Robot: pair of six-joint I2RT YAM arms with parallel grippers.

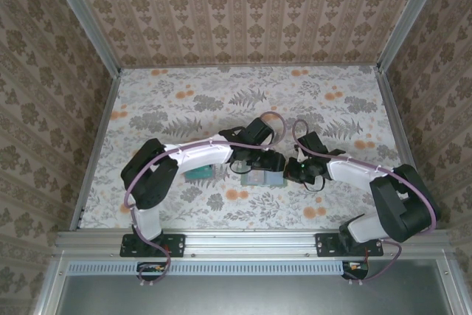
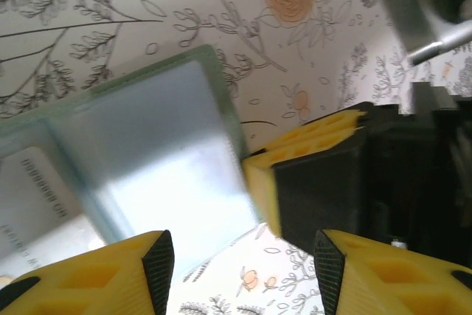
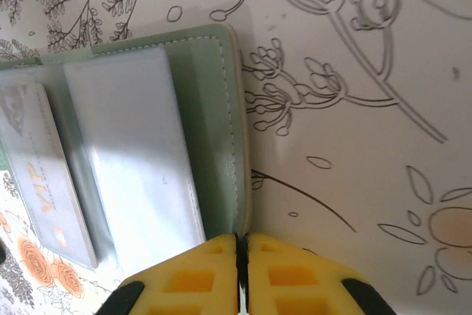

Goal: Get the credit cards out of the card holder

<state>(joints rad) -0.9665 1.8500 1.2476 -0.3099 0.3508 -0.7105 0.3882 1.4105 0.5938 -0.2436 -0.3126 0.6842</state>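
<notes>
1. Two arms, 2 grippers, 1 card holder [image 1: 259, 181], and 2 cards I can count for sure. All sit on the floral table cloth [image 1: 184, 101].
2. Card holder lies open and flat on the cloth near mid-table. In top view it is just below where the two gripper heads meet. Grey-green cover w/ stitched rim, plus a pale blue-grey panel next to that rim (R wrist view).
3. Card no. 1 is the VIP card [image 3: 44, 182], pale w/ orange print. It sits in the holder beside the blue-grey panel, and the frame edge cuts off its far side.
4. Card no. 2 is the teal card [image 1: 199, 175]. It lies flat on the cloth, apart from the holder on the L side, partly under the L forearm.
5. L gripper [image 2: 240, 256]: fingers apart, released, nothing between them. Holder panel and cloth show through the gap.
6. R gripper [image 3: 242, 245]: yellow fingers clenched together, only a thin dark seam between. The tips sit at the holder's stitched rim. Can't tell if the rim is nipped in the seam or just touched.
7. Hard to make out:
   - Can't tell whether the blue-grey panel is a card or a pocket window.
   - L wrist view is blurred, so print on the card there is unreadable.
   - In top view the gripper heads cover the holder's far edge.
</notes>
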